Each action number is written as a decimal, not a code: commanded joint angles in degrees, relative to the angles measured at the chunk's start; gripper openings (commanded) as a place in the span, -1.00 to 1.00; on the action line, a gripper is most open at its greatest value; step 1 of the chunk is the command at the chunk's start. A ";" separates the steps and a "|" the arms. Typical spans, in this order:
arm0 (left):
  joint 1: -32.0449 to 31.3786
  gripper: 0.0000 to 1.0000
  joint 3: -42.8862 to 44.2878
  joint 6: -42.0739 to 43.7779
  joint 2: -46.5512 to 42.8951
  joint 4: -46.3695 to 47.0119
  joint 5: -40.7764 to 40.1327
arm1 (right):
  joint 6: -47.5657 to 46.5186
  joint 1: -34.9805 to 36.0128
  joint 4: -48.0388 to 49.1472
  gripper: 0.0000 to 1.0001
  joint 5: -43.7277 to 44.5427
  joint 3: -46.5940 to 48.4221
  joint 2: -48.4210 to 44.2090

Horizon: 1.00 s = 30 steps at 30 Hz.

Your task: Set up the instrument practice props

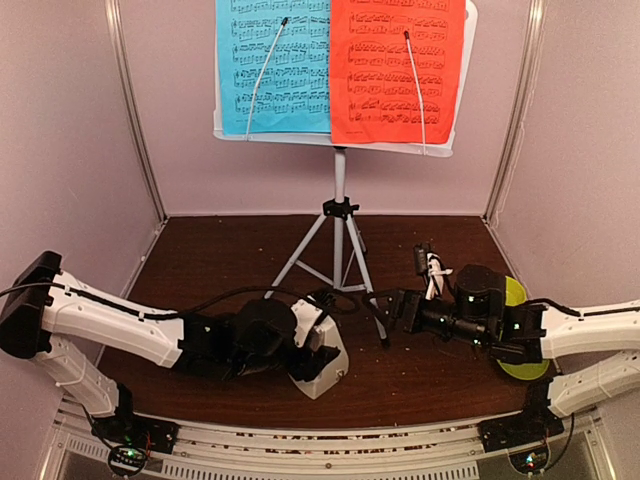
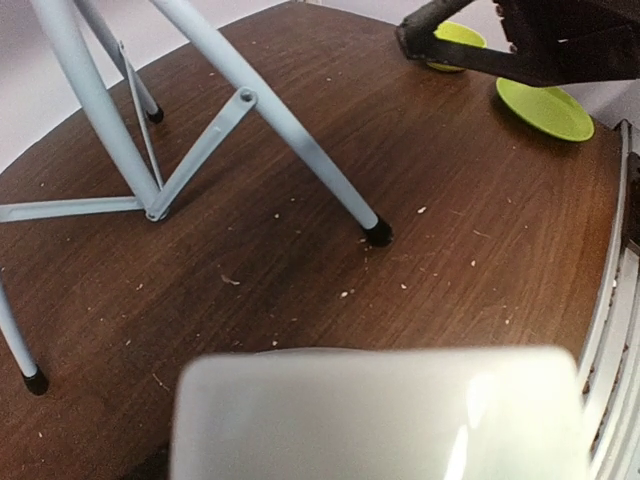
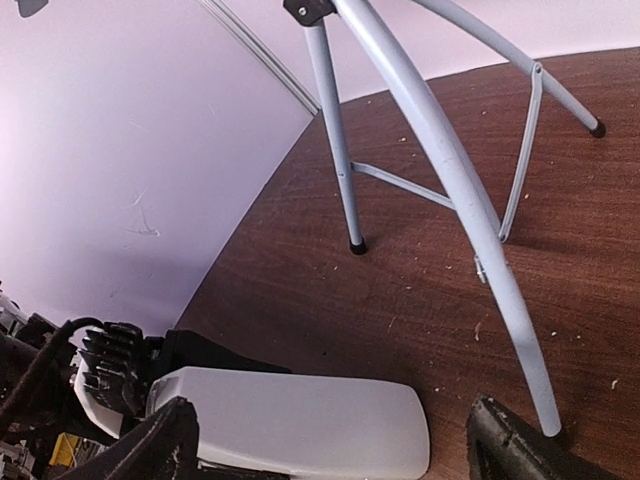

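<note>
Metronome sits near the front middle of the counter, grasped by the left fingers. It is tipped off upright, and in the right wrist view it shows as a long white body lying sideways. Whether its base touches the wood I cannot tell. In the left wrist view it is only a white blur along the bottom edge.

The tripod stands behind it with its legs spread. The black foot of the nearest leg is on the counter just right of the metronome. Above, the desk carries the blue sheet on the left and the red sheet on the right, edges meeting, each with a thin wire arm lying across it.

The right fingers are released and spread wide, well above the counter just right of that front foot. They point toward the metronome but are apart from it, grasping nothing.

Two green dishes lie at the right side, beneath the right arm.
</note>
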 commanded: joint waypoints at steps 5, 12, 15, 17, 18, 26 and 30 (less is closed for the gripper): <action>1.50 0.28 -5.36 3.63 -4.85 11.02 6.32 | 0.31 1.68 0.77 0.89 -3.61 4.38 4.67; 1.49 0.88 -9.30 4.27 -11.70 11.61 6.96 | 2.04 1.99 2.12 0.91 -6.68 6.86 8.22; 1.44 0.96 -11.83 4.44 -15.47 11.46 6.44 | 2.34 2.22 2.07 0.93 -7.48 8.24 9.37; 1.45 0.95 -13.38 4.77 -18.10 11.22 6.94 | 2.68 2.37 2.39 0.94 -7.79 9.00 9.92; 1.44 0.95 -14.01 4.65 -19.39 10.83 6.65 | 2.71 2.45 2.55 0.94 -8.04 9.36 10.25; 1.44 0.84 -14.96 5.37 -21.79 8.51 7.02 | 3.88 3.16 3.58 0.91 -11.59 12.80 16.03; 1.44 0.74 -14.42 4.72 -20.11 10.02 7.31 | 4.54 3.30 4.06 0.87 -12.09 13.09 17.95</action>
